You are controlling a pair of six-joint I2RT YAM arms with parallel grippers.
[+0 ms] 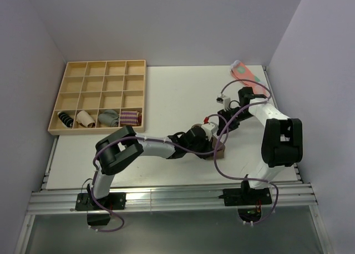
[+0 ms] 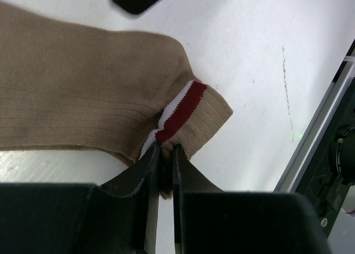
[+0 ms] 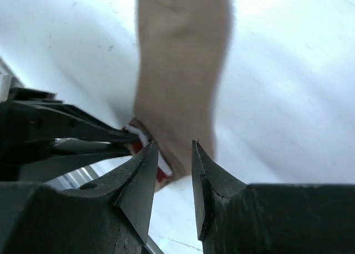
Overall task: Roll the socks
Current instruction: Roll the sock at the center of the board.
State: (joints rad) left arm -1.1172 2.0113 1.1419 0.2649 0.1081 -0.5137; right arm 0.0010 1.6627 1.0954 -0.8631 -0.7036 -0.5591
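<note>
A tan sock [image 2: 83, 87] lies flat on the white desk [image 1: 166, 98] near its front edge, in the middle, where the two arms meet above it and cover most of it in the overhead view. The left end effector [image 2: 165, 147] is closed on the sock's red-and-white striped cuff [image 2: 180, 112], with its two fingers pinching the edge of the knit and the fabric puckered at the tips. The right end effector [image 3: 173, 148] hangs just over the same cuff end with its fingers parted by a narrow gap. Nothing is caught between them, and sock and desk show through the gap. From the right wrist the left arm's fingers come in from the left and touch the cuff just beside the right arm's fingertips. At the back left of the desk stands a wooden tray [image 1: 100, 71] of square compartments. Four rolled bundles [image 1: 109, 118] fill its nearest row, one to a compartment: dark striped, cream, grey and purple-striped. A pink sock [image 1: 247, 74] lies at the far right corner of the desk, right beside the right arm.
</note>
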